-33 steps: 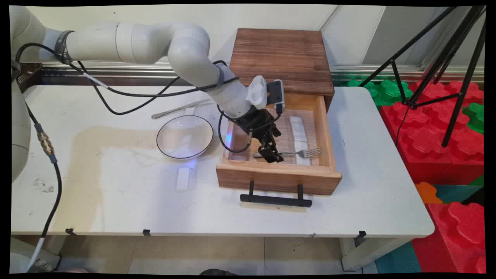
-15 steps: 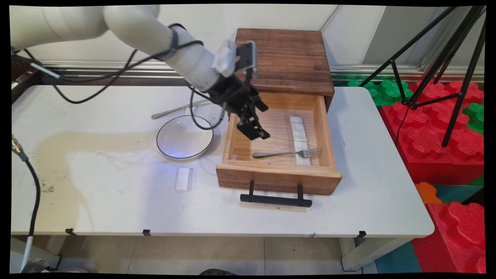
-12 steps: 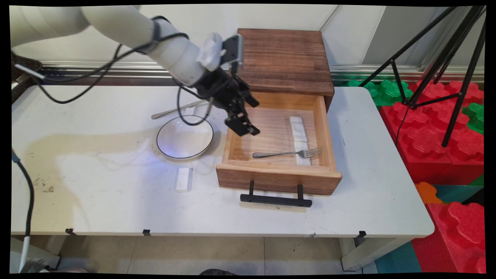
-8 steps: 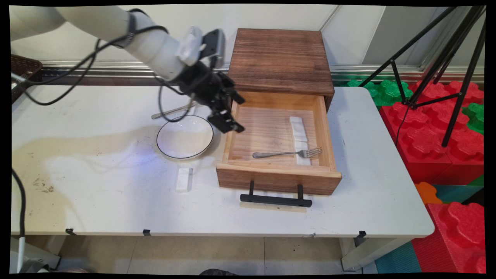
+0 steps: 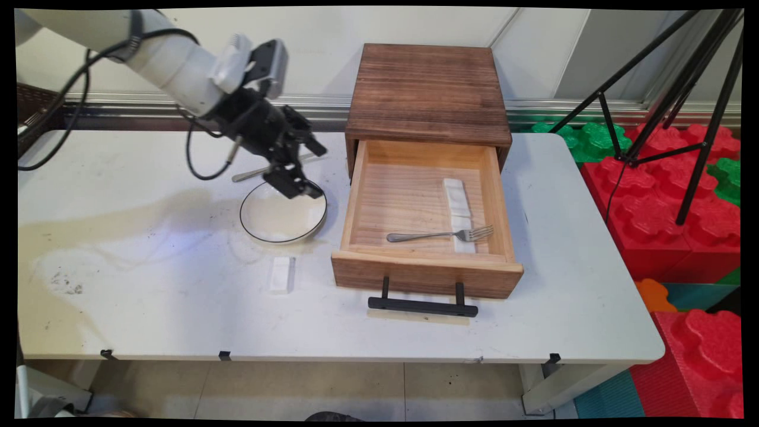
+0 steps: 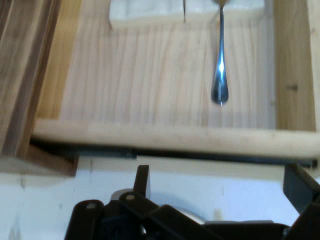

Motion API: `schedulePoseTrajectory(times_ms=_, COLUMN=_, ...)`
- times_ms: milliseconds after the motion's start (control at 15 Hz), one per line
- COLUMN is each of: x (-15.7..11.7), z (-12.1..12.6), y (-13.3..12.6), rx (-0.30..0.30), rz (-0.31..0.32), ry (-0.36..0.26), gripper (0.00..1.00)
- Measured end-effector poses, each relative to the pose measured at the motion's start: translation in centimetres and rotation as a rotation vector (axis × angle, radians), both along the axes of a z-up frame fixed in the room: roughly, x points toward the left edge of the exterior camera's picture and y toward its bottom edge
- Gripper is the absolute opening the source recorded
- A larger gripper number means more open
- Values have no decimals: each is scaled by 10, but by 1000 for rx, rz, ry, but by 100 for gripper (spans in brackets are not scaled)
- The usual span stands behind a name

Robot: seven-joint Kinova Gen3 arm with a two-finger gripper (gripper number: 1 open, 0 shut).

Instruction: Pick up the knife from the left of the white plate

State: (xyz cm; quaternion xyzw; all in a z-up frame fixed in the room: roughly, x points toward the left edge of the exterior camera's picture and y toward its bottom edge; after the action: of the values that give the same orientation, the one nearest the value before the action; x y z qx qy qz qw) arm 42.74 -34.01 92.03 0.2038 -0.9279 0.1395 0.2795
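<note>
pincer [image 5: 295,185] spread open, empty, above bowl [image 5: 283,210] | fork [image 5: 442,235] lies flat in drawer [image 5: 356,196], right of bowl

White robot arm [image 5: 172,59] enters from ten o'clock, sloping down toward four o'clock — its black gripper [image 5: 295,184] hangs raised, fingers [image 6: 142,179] spread apart, holding nothing.

pale wall [image 5: 332,35] behind, tiled floor [image 5: 356,391], red foam blocks [image 5: 682,196] and black tripod [image 5: 699,89] at right.
</note>
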Motion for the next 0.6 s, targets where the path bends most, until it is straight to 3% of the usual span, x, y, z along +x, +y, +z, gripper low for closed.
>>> schedulePoseTrajectory(times_ms=600, x=66, z=-3, y=5, rx=20, rz=101, ry=-40, gripper=100)
